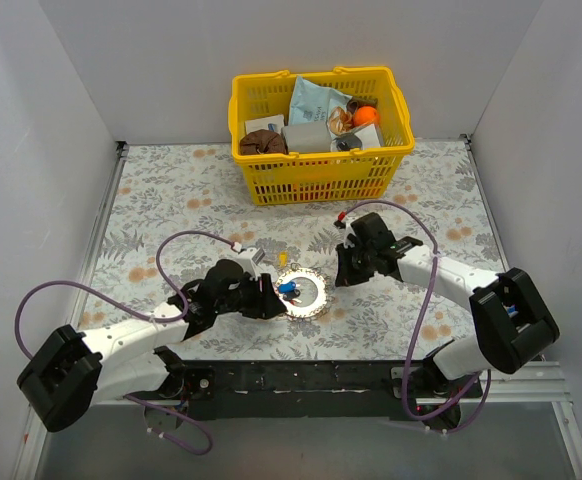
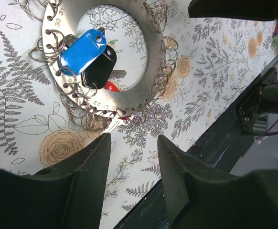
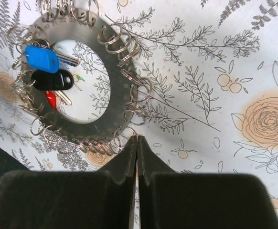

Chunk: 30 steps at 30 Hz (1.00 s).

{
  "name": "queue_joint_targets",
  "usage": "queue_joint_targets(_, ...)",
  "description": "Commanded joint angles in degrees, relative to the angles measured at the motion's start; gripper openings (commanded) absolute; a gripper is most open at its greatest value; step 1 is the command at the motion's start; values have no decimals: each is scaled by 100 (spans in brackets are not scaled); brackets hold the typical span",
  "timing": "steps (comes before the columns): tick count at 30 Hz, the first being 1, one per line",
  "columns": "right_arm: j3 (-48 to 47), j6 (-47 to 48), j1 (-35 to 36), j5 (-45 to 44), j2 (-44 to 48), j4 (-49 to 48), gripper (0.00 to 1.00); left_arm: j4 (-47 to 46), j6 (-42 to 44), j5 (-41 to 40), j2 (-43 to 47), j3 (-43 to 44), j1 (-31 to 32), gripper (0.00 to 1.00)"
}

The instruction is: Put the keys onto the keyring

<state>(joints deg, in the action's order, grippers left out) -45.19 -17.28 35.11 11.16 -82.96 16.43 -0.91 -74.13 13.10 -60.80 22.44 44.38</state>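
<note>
Blue, black and red keys already hang on the keyring, flat on the tabletop just ahead of both fingertips. The left gripper is half-wide and empty; the right gripper is pinched closed at its rim. Seemingly near done.

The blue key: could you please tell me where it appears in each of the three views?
Top external: the blue key lies just below centre.
Left wrist: the blue key is at upper left.
Right wrist: the blue key is at upper left.
Shared landmark: the keyring, whose hole it lies across.
</note>
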Motion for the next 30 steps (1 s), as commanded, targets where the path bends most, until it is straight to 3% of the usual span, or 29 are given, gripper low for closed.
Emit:
queue_joint_targets(1, 10, 5, -83, 246, 280, -201, 4, -357, 48, 149, 42, -134, 27, 42)
queue_joint_targets(13, 116, -3, -92, 721, 280, -473, 5, -665, 56, 175, -442, -213, 27, 36)
queue_joint_targets(30, 160, -12, -92, 835, 315, -570, 5, -779, 83, 87, -890, -196, 27, 36)
